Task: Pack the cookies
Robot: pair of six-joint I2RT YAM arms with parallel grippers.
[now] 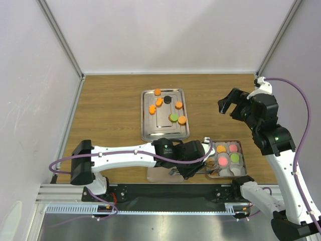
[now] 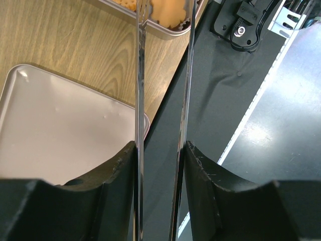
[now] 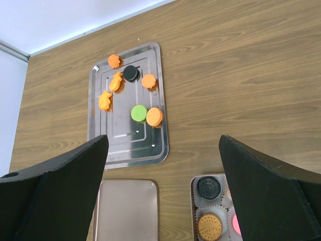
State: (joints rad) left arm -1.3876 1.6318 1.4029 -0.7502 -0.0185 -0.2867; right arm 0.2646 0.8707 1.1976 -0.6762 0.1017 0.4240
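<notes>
The left pincer (image 2: 160, 150) is closed on a pair of thin metal tongs (image 2: 141, 90), with 1 blade against each finger. This is probably because the cookies (image 1: 173, 117) are too small and flat for the fingers themselves. Ahead of this pincer, at the far end of the tongs, the 2 blades stand on both sides of an orange cookie (image 2: 168, 12) in the small box (image 1: 241, 150). Whether they press it or only stand around it cannot be told. Just under this pincer lies a pale flat tray (image 2: 60, 135).

The right pincer (image 3: 163, 140) is wide open and holds nothing. It hangs high, likely to keep out of the way and to give its camera a view. Below and ahead of it is the steel tray (image 3: 125, 143) with 7 cookies to pack: 5 orange, 1 black, 1 green. The box, nearer below it, is partly filled.
</notes>
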